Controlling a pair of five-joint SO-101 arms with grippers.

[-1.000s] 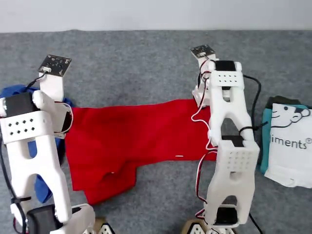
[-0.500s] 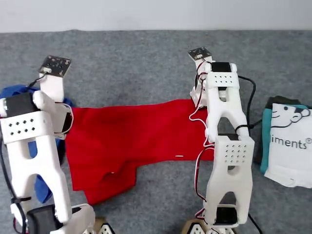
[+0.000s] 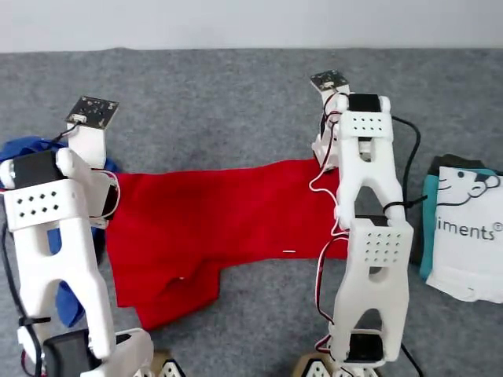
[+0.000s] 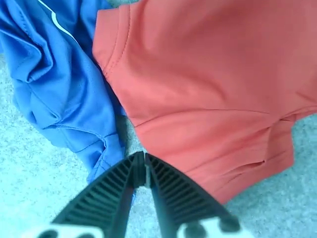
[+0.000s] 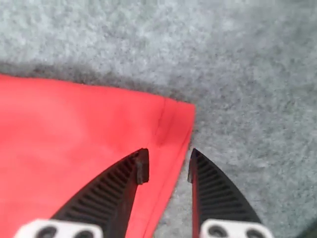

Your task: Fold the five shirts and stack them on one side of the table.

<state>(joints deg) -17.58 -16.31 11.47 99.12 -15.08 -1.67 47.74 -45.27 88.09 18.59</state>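
Note:
A red shirt (image 3: 212,228) lies spread flat across the middle of the grey table, and its far right corner (image 5: 173,114) lies just ahead of my right gripper. My right gripper (image 5: 167,166) is open, hovering with its fingers on either side of the hem near that corner. My left gripper (image 4: 144,166) is shut with nothing in it, above the spot where the red shirt's sleeve (image 4: 208,99) meets a crumpled blue shirt (image 4: 54,74). The blue shirt (image 3: 23,149) sits at the table's left edge, partly hidden under the left arm (image 3: 47,228).
At the right edge of the table a folded white shirt (image 3: 471,228) with print rests on a teal one (image 3: 428,228). The right arm (image 3: 365,204) stands over the red shirt's right end. Bare grey carpet (image 3: 212,110) stretches behind the shirt.
The right arm swung slightly left and then back to the right. The left arm's wrist shifted a little to the right. The shirts have not moved.

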